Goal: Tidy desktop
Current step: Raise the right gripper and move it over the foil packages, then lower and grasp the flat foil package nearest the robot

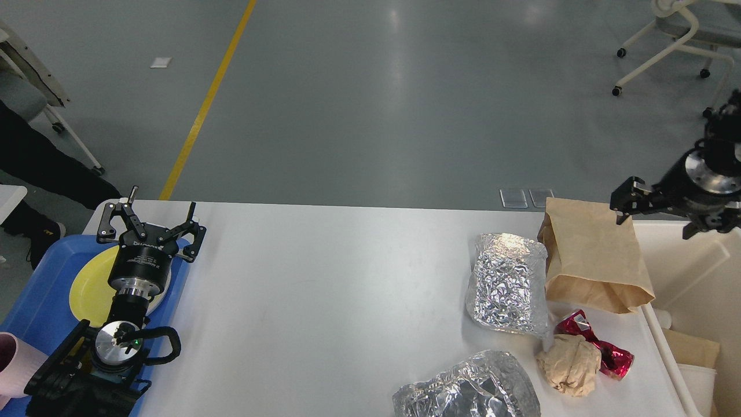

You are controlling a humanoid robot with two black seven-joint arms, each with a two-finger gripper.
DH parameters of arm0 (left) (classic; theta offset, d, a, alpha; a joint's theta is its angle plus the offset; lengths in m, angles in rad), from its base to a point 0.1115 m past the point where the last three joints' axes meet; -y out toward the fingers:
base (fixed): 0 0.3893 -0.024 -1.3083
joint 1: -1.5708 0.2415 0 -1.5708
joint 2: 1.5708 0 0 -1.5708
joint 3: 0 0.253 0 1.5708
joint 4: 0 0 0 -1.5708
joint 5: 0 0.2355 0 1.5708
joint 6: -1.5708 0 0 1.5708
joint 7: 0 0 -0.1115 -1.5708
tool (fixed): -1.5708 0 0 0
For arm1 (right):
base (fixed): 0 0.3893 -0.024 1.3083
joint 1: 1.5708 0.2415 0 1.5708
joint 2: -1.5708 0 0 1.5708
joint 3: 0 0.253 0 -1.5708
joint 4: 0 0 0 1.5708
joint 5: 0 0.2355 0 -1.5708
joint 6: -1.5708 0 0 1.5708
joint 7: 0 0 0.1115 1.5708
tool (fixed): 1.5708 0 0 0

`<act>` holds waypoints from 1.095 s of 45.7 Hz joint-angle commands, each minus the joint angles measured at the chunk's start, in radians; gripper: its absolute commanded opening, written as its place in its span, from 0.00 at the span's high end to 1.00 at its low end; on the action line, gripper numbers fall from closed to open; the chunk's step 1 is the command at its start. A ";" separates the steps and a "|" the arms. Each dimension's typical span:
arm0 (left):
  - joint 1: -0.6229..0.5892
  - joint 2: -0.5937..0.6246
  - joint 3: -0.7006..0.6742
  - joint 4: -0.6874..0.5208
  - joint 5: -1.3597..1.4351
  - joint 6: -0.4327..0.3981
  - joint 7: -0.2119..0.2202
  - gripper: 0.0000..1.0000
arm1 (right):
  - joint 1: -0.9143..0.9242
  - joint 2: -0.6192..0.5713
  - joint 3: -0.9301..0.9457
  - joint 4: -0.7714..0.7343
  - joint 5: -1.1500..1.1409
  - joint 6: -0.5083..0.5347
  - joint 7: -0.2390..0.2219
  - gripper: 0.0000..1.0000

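The white desktop (324, 301) carries litter at its right end. There a brown paper bag (590, 255) lies flat beside a crumpled foil packet (508, 284). Nearer the front edge are a second foil wad (469, 388), a crumpled brown paper ball (570, 365) and a red wrapper (608, 350). My left gripper (149, 223) is open and empty above the far corner of the blue tray. High at the right, my right gripper (657, 220) hovers open over the bag's far right corner and holds nothing.
A blue tray (35, 301) at the left holds a yellow plate (90, 284), with a pink cup (14, 365) at its near end. A cream bin (694, 278) with paper scraps inside stands against the desktop's right edge. A wheeled chair (683, 35) stands on the floor behind.
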 commanded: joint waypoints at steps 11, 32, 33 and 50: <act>0.000 0.000 0.000 0.000 0.000 0.000 0.000 0.04 | 0.467 0.136 0.038 0.453 0.077 0.085 0.001 0.00; 0.000 0.000 0.000 -0.001 0.000 0.000 0.000 0.04 | 0.534 0.165 0.039 0.585 0.105 0.019 0.026 0.00; 0.000 0.000 0.000 0.000 0.000 0.000 0.000 0.04 | 0.521 0.163 0.041 0.591 0.106 0.022 0.026 0.00; 0.000 0.000 0.000 -0.001 0.000 0.000 0.000 0.04 | 0.057 0.132 0.187 0.609 0.111 -0.203 0.004 0.11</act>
